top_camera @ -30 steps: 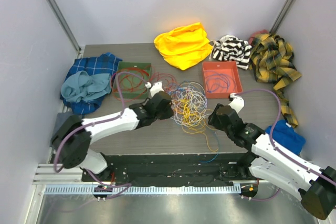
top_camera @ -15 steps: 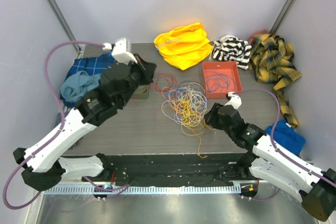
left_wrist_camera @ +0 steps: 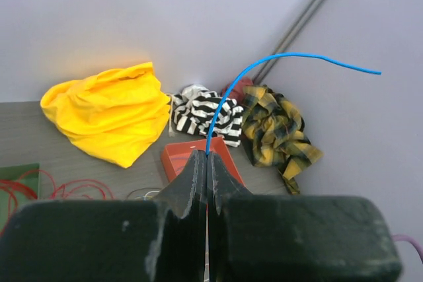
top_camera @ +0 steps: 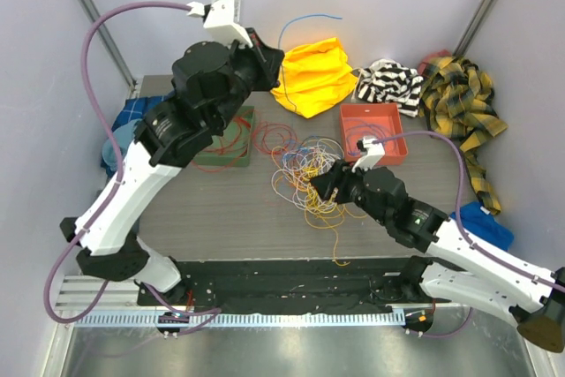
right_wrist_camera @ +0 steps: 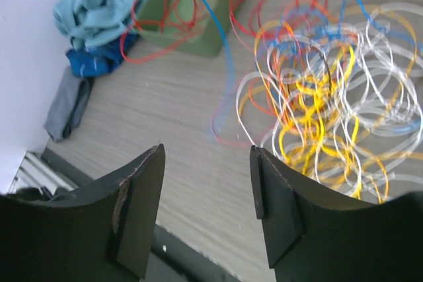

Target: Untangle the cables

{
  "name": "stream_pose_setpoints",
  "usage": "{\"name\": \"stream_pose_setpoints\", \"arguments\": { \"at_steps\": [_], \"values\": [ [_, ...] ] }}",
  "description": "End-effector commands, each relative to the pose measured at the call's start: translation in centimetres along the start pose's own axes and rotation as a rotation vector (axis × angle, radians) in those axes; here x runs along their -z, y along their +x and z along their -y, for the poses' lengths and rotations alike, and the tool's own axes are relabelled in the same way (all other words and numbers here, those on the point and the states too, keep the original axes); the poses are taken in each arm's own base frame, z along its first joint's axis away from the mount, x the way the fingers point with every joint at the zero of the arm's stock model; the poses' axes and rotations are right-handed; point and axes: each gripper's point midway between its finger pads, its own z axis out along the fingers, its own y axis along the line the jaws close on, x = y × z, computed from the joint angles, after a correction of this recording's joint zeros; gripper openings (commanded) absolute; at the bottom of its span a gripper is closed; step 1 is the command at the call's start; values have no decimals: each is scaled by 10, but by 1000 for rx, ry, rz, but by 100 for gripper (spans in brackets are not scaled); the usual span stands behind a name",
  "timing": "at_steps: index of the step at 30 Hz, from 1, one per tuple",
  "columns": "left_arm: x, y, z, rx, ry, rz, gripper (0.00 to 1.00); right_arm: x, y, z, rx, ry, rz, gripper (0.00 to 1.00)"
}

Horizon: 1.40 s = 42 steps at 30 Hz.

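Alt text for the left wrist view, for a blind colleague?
The left gripper is shut on a blue cable that arcs up and to the right. Beyond lie a yellow cloth, a striped cloth, a plaid cloth and a red tray.

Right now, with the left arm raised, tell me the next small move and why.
Probably move the left gripper toward the red tray. The left gripper is shut on a blue wire high above the table, while the right gripper hangs open at the tangle's edge, holding nothing. The blue wire already hangs free of the tangle, and the tray holds other blue ones.
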Motion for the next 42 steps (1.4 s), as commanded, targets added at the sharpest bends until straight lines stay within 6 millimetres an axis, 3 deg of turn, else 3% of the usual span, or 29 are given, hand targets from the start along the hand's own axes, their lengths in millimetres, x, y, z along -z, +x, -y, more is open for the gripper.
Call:
{"name": "stream_pose_setpoints", "arguments": {
  "at_steps": [1, 5, 13, 21, 25, 27, 28, 30, 33, 37, 42],
  "values": [
    [8, -15, 21, -4, 97, -23, 0, -6, -54, -17, 69, 8, 216, 65],
    [9, -15, 30, 8, 136, -40, 0, -6, -86, -15, 142, 35, 388, 72],
    [15, -9, 42, 38, 201, -86, 0, -27, -108, -16, 225, 111, 476, 76],
    [17, 3, 39, 33, 198, -120, 0, -46, -132, -37, 236, 126, 488, 76],
    [4, 2, 34, -4, 159, -88, 0, -32, -124, -19, 172, 187, 461, 75],
    [-7, 1, 32, -14, 133, -55, 0, -15, -128, -14, 130, 182, 482, 75],
    [-16, 6, 32, -21, 125, -54, 0, -12, -117, -6, 115, 202, 449, 74],
    [-28, 6, 32, -39, 108, -24, 0, 6, -120, 1, 78, 213, 456, 72],
    [-50, 0, 38, -37, 111, 52, 0, 31, -103, 30, 41, 299, 406, 71],
    [-78, -14, 46, 15, 137, 167, 0, 68, -103, 50, -53, 319, 454, 69],
    [-129, -5, 46, 72, 147, 207, 0, 100, -107, 63, -127, 306, 515, 68]
  ]
}}
